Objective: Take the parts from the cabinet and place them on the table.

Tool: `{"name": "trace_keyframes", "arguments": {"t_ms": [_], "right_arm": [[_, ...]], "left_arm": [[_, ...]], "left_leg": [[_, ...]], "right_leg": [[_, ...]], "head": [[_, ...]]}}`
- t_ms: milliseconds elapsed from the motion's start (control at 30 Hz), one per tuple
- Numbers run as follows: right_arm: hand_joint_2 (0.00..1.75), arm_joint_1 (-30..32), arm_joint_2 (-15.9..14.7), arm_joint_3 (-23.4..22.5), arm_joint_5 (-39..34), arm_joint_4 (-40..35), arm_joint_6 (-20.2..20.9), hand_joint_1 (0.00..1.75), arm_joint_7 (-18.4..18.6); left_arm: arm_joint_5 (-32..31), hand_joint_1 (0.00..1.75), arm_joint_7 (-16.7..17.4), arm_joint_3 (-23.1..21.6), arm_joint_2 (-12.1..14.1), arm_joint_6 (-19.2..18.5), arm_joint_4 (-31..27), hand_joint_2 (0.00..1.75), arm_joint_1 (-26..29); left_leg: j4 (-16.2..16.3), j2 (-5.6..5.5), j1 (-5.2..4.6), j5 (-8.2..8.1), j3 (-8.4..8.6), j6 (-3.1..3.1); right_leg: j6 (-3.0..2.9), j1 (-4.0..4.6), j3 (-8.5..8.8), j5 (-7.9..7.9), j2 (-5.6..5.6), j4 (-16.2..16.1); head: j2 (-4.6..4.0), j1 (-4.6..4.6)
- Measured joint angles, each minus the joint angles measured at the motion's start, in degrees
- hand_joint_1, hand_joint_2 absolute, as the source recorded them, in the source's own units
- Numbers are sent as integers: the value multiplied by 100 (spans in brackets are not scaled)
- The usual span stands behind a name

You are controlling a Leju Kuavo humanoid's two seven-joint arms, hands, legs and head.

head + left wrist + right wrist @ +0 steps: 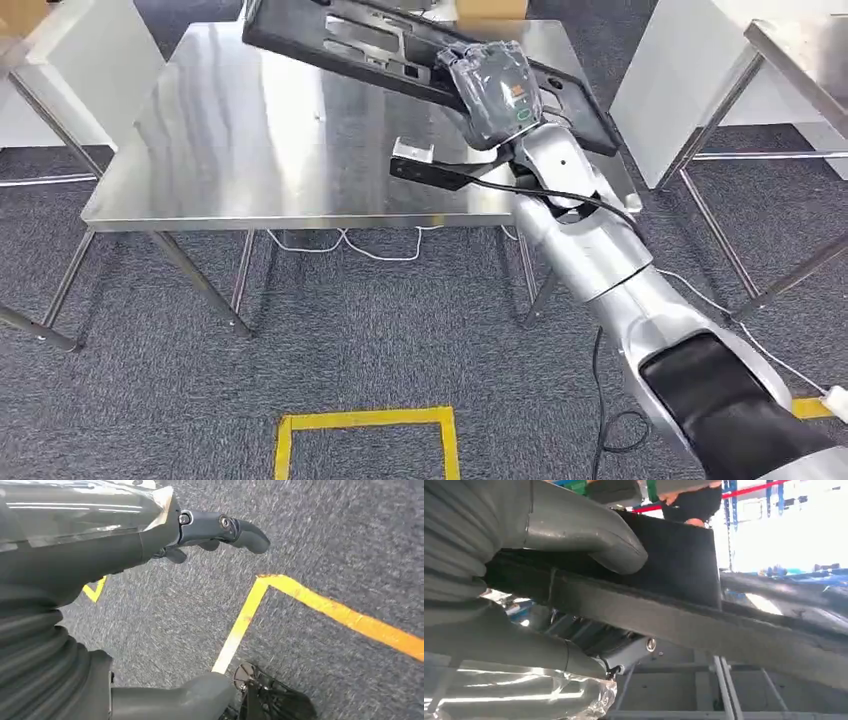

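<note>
Silver and jointed, the robot's right arm point(640, 300) rises from five o'clock of the head view toward the centre, a black cable trailing along it. Beyond it, from nine o'clock to about one o'clock, stands a shiny steel table point(230, 130) on grey carpet. Over the table's far side, at twelve to one o'clock, a long flat black part point(340, 40) with cut-out openings hangs tilted above the tabletop. The right hand point(492, 88), in a clear wrap, grips that part near its right end, thumb point(589, 530) on one face and fingers under the other. The left hand point(210, 532) hangs over yellow floor tape point(320, 605), fingers loosely extended, holding nothing
</note>
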Motion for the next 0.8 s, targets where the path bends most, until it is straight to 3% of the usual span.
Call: {"name": "trace_keyframes", "arguments": {"t_ms": [67,100,133,167,233,267,300,333,400,433,467,500,567,600,633,667,700,733,767,800], "right_arm": [[175,35,-55,0,-4,-4,26,175,2],[175,75,-70,0,-4,-4,31,175,2],[175,99,-81,0,-4,-4,35,175,2],[175,120,-87,2,-4,-9,50,175,2],[175,118,-98,-2,-7,-17,61,175,2],[175,124,-116,-2,-7,-26,66,175,4],[175,116,-122,4,-9,-26,74,175,4],[175,127,-136,0,-9,-35,81,175,4],[175,163,-168,-2,-4,-46,83,175,4],[175,165,-184,-2,-9,-57,83,175,4],[175,171,-194,-4,-9,-76,83,175,4],[175,172,-203,-7,-9,-90,83,175,9],[175,189,-210,-4,-9,-90,83,175,9],[175,221,-210,-2,-9,-90,83,175,9],[175,247,-212,0,-9,-90,83,175,7],[175,269,-214,2,-9,-90,83,175,7],[175,274,-218,2,-9,-90,83,175,7],[175,272,-225,0,-7,-90,83,175,7],[175,269,-227,-7,-4,-90,83,175,7],[175,264,-236,-9,-4,-85,83,175,9]], "left_arm": [[0,0,13,-2,-18,-2,2,175,-17],[-2,0,13,-2,-31,-2,2,175,-16],[-2,0,15,-2,-35,-2,2,175,-14],[-2,0,26,-2,-48,-2,2,175,-6],[-4,0,28,0,-61,-4,2,175,-4],[-11,0,28,-2,-52,-7,2,175,-5],[-11,0,26,0,-37,-9,2,175,-11],[-15,0,7,-2,-46,-20,4,175,-12],[-15,0,-18,-2,-52,-31,4,175,2],[-15,0,-31,-2,-48,-33,4,175,7],[-15,0,-44,-2,-50,-35,2,175,7],[-15,0,-50,-2,-57,-37,4,175,7],[-17,0,-57,-2,-55,-39,4,175,7],[-17,0,-57,-4,-57,-55,4,175,13],[-20,0,-57,-4,-55,-57,4,175,18],[-22,0,-57,-2,-55,-61,4,175,25],[-31,0,-57,-4,-52,-63,4,175,26],[-50,0,-57,-4,-52,-66,4,175,25],[-63,0,-57,-9,-48,-66,4,175,25],[-66,0,-57,-11,-31,-66,4,175,22]], "left_leg": [[0,-28,4,-45,38,-16],[6,-45,8,-73,59,-25],[13,-57,13,-93,76,-40],[28,-69,31,-134,116,-77],[105,-94,75,-242,178,-158],[173,-95,78,-314,170,-219],[204,-119,48,-346,144,-261],[222,-127,47,-359,133,-284],[200,-122,69,-367,151,-298],[224,-117,87,-408,144,-335],[329,-82,94,-463,105,-374],[652,-48,96,-625,-39,-403],[1596,-27,102,-1001,-562,-441],[1999,-27,102,-1087,-827,-445],[2106,-27,102,-1025,-951,-434],[1952,-27,101,-838,-939,-411],[1584,-28,97,-555,-808,-377],[1007,-27,85,-212,-564,-318],[600,-27,73,-3,-383,-263],[353,-23,27,-31,-232,-205]], "right_leg": [[19,-27,-539,-289,5,908],[62,-53,-764,-335,5,1224],[105,-71,-839,-289,4,1265],[201,-99,-787,-85,3,1018],[394,-185,-351,509,-3,-86],[404,-211,-223,620,-24,-432],[359,-148,-152,603,-1,-396],[230,-147,-171,592,8,-423],[142,-123,-178,565,13,-417],[98,-177,-156,564,15,-432],[67,-180,-127,549,23,-437],[4,-178,-97,524,19,-437],[-46,-159,-62,487,18,-437],[-68,-145,-42,469,19,-437],[-87,-135,-18,451,20,-436],[-86,-127,16,427,22,-436],[-83,-118,58,396,27,-437],[-71,-109,116,359,33,-438],[-62,-106,153,335,33,-441],[-33,-71,167,300,34,-441]], "head": [[0,2],[0,2],[0,2],[0,2],[-2,4],[0,7],[0,11],[0,9],[0,2],[0,0],[0,0],[0,-9],[0,-7],[0,-7],[0,-7],[0,-7],[0,-7],[0,-7],[0,-4],[0,0]]}}
